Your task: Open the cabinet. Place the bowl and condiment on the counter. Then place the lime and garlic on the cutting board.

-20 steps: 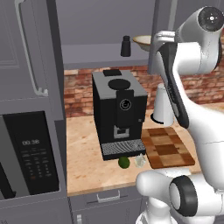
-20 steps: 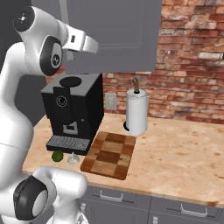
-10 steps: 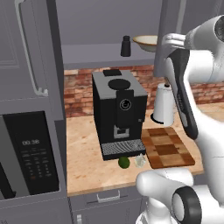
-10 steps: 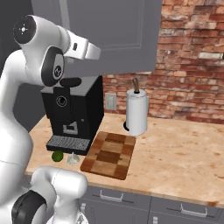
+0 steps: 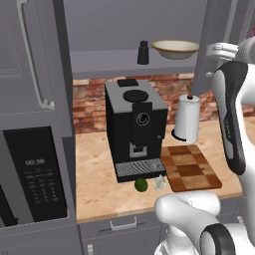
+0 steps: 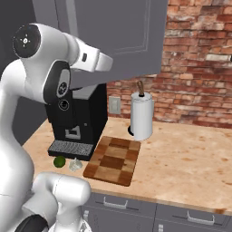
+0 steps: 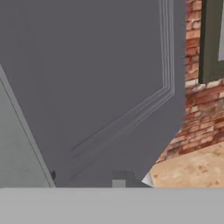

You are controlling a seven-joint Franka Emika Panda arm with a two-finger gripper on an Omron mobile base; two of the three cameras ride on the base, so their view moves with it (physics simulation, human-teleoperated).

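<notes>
my arm has swung right along the open cabinet (image 6: 113, 36) door; bowl (image 5: 175, 48) and condiment (image 5: 143, 52) exposed, claw state i cannot tell.

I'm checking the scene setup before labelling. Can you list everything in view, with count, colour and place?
cabinet: one, grey, on the wall, doors open
bowl: one, cream with tan rim, on the cabinet shelf
condiment: one, black, on the shelf left of the bowl
coffee machine: one, black, on the counter under the shelf
paper towel roll: one, white, right of the coffee machine
cutting board: one, brown checkered, in front of the roll
lime: one, dark green, in front of the coffee machine
garlic: one, whitish, beside the lime
counter: one, beige
microwave: one, black, in the tall unit at left
arm: one, white, raised by the open door; end effector state unclear
</notes>
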